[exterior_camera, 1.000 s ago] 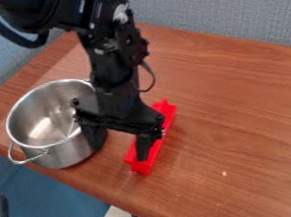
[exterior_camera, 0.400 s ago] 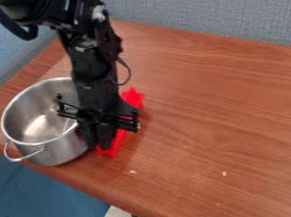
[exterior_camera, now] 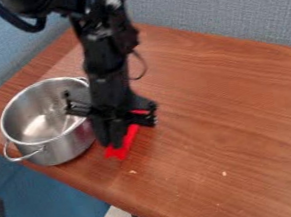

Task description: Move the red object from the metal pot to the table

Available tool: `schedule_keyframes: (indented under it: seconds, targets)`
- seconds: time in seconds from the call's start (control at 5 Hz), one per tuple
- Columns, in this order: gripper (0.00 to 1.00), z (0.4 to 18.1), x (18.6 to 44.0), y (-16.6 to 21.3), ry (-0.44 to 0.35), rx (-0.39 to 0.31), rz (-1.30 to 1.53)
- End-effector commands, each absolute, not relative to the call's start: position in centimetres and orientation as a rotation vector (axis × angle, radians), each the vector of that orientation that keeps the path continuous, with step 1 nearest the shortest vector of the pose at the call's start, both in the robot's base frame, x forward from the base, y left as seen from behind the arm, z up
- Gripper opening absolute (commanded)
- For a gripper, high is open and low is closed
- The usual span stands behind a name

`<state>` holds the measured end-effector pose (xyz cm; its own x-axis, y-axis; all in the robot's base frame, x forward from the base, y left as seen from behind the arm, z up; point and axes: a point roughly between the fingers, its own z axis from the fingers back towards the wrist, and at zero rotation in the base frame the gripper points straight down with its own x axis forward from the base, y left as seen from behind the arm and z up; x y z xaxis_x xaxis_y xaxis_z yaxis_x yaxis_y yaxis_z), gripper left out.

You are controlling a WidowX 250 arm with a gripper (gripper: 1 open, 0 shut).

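One red block point(exterior_camera: 122, 144), lying directly beneath the claw point(exterior_camera: 117, 139) on the wooden surface point(exterior_camera: 224, 120), beside the pot point(exterior_camera: 36, 124); long axis slanting from below the fingers up past their far side. Fingers drawn together; any grip on the block impossible to tell.

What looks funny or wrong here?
Nothing looks spilled or broken. The shiny round steel pot stands upright, and the bright red block sits beside it on the reddish-brown wooden table, partly hidden by the black gripper.
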<state>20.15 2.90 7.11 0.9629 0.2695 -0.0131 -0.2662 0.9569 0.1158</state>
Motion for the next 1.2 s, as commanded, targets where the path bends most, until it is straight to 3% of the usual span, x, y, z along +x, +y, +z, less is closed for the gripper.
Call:
schedule_keyframes:
  seconds: [0.0,0.4,1.0]
  targets:
    - [0.00,8.1,20.6,2.0,-0.001,0.113,0.320]
    - [0.00,8.4,21.1,1.0,0.015,0.104,0.227]
    - [0.00,6.7,21.6,2.4,0.065,0.115,0.184]
